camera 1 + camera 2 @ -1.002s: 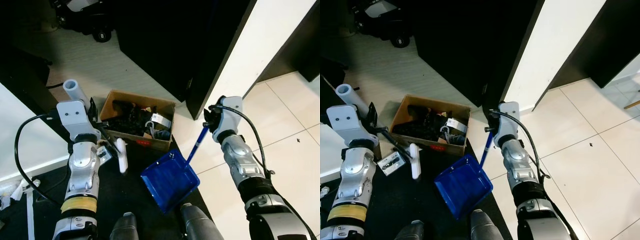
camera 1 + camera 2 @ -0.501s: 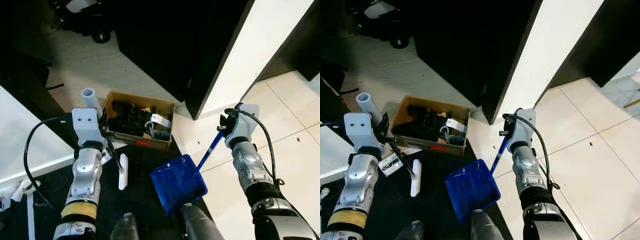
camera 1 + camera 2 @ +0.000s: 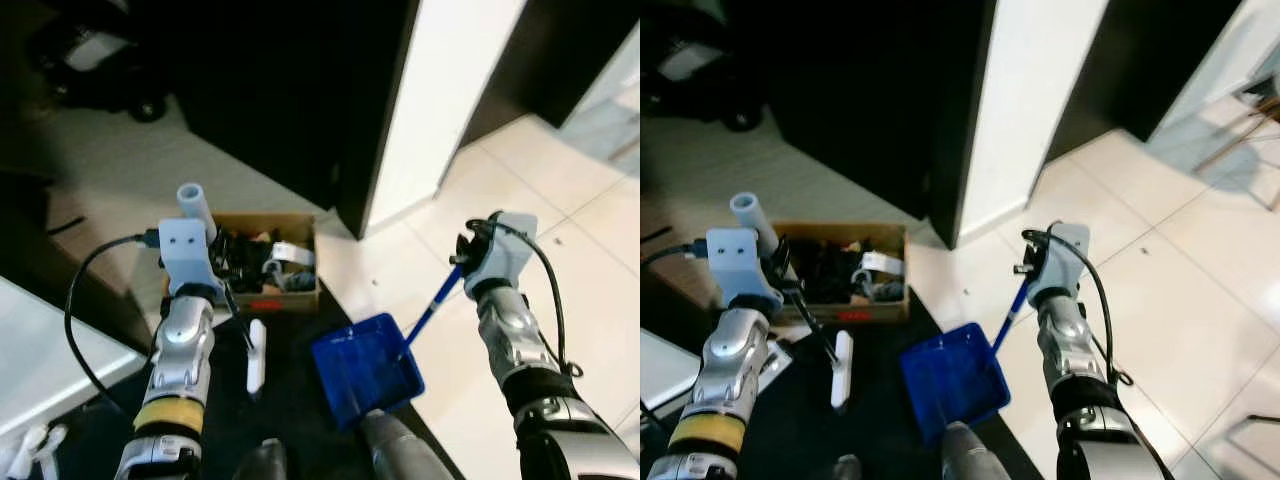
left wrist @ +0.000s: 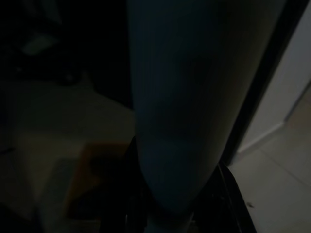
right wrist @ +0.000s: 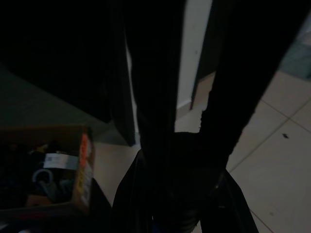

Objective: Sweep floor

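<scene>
1. Left hand (image 3: 222,283) is closed around the brush (image 3: 256,352). The thin black handle runs down from the fingers to a white head sitting on the dark floor mat (image 3: 290,400), just below the hand. A pale tube sticks up past the wrist, and in the left wrist view it sits between the fingers (image 4: 228,194).
2. Just beyond the left hand there's an open cardboard box (image 3: 300,296) full of dark clutter, resting on the floor, with the brush head a little in front of it.
3. The blue dustpan (image 3: 365,368) sits in the middle, between the two arms, mostly on the dark mat with its far corner over the pale tiled floor (image 3: 590,270). The brush head is to its left, near but not touching.
4. Right hand (image 3: 462,262) is clamped on the top of the dustpan's blue handle, which slants down and left to the pan. The right wrist view is really dark; you can just make out the fingers (image 5: 146,97).
5. Room-wise: a white wall edge (image 3: 440,90) and dark furniture stand behind the box, with open tile out to the right of the right arm.
</scene>
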`<state>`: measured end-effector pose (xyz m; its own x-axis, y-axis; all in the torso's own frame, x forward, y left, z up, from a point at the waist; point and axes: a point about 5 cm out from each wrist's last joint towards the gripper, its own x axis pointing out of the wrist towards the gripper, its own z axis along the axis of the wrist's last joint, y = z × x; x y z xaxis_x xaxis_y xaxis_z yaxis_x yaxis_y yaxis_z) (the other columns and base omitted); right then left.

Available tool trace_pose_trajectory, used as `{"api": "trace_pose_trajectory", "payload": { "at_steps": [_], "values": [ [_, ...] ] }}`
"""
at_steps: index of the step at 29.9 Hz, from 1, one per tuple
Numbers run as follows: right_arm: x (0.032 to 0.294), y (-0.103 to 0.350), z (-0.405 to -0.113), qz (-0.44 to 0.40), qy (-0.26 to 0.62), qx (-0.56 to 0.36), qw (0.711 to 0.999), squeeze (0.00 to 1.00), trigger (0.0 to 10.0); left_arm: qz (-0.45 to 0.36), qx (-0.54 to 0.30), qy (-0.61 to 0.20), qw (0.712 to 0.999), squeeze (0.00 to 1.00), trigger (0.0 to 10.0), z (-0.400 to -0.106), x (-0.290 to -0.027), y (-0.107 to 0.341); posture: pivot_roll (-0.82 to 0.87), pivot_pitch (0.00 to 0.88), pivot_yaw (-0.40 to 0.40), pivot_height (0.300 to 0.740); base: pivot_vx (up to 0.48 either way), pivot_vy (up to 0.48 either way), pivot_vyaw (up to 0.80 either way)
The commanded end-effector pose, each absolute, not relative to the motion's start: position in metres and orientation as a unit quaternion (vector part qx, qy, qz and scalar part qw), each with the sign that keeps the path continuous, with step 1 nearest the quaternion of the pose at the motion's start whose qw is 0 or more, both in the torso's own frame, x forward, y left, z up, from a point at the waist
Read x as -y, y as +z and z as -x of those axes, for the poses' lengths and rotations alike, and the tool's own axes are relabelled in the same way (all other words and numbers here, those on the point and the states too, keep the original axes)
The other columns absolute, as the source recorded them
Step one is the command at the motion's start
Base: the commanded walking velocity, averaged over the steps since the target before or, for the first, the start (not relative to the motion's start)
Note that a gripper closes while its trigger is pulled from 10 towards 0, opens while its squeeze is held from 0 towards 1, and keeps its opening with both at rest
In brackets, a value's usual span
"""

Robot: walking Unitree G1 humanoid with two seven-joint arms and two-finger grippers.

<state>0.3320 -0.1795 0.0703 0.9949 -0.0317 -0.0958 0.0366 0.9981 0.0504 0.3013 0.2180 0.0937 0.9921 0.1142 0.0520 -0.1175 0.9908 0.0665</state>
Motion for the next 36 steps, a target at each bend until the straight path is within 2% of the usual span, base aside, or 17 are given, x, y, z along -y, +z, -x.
{"api": "trace_pose_trajectory", "payload": {
  "at_steps": [1, 14, 19, 26, 31, 36],
  "values": [
    [0.180, 0.070, -0.330, -0.035, -0.018, -0.042, 0.998, 0.00, 10.0, -0.031, 0.030, 0.059, 0.997, 0.00, 10.0, -0.302, -0.216, 0.095, 0.00, 0.134, -0.016, 0.740, 0.000, 0.000, -0.78],
    [0.174, 0.071, -0.333, -0.041, -0.003, -0.042, 0.998, 0.00, 10.0, -0.025, 0.026, 0.057, 0.998, 0.00, 10.0, -0.300, -0.217, 0.094, 0.00, 0.131, -0.029, 0.740, 0.000, 0.000, 0.00],
    [0.176, 0.069, -0.332, -0.044, -0.006, -0.045, 0.998, 0.00, 10.0, -0.035, 0.029, 0.038, 0.998, 0.00, 10.0, -0.301, -0.213, 0.097, 0.00, 0.129, -0.025, 0.740, 0.000, 0.347, 0.00],
    [0.178, 0.069, -0.332, -0.046, -0.011, -0.045, 0.998, 0.00, 10.0, -0.134, 0.025, -0.032, 0.990, 0.00, 10.0, -0.298, -0.212, 0.112, 0.00, 0.126, -0.018, 0.740, 0.000, 0.321, 0.00],
    [0.179, 0.069, -0.332, -0.048, -0.011, -0.046, 0.998, 0.00, 10.0, -0.157, 0.042, -0.028, 0.986, 0.00, 10.0, -0.300, -0.223, 0.131, 0.01, 0.124, -0.019, 0.740, 0.000, 0.325, 0.00],
    [0.177, 0.068, -0.332, -0.049, -0.010, -0.048, 0.998, 0.00, 10.0, -0.161, 0.047, -0.029, 0.985, 0.00, 10.0, -0.301, -0.224, 0.138, 0.02, 0.124, -0.017, 0.740, 0.000, 0.344, 0.00]
  ]
}}
